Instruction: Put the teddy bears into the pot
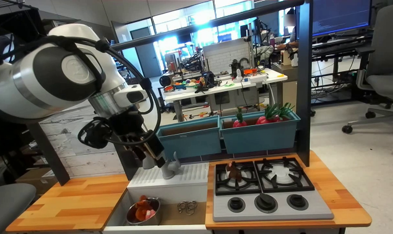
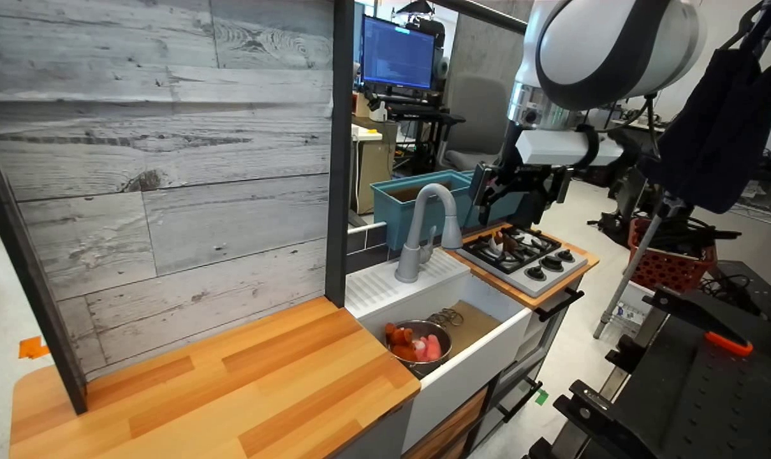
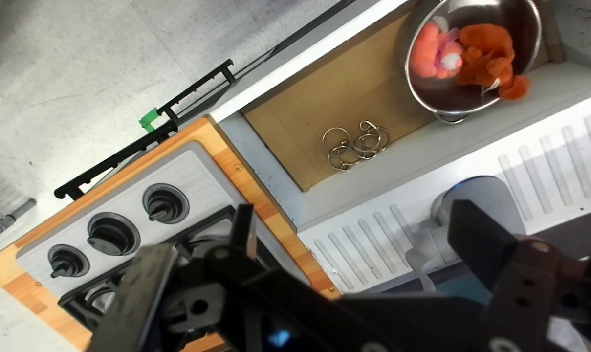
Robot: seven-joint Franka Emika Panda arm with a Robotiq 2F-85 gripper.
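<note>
The silver pot stands in the white sink, also seen in the wrist view. Two teddy bears lie inside it: an orange-brown one and a pink one. The orange-brown one leans on the rim with a part sticking over it. Both also show in an exterior view, orange-brown and pink. A small brown and white plush toy sits on the near stove burner, also seen in an exterior view. My gripper is open and empty, high above the sink's back ledge and faucet.
A grey faucet rises behind the sink, below the gripper. Metal rings lie on the sink floor. The stove has black grates and knobs. Teal planters hang behind; a dark post and wood panel stand beside the sink.
</note>
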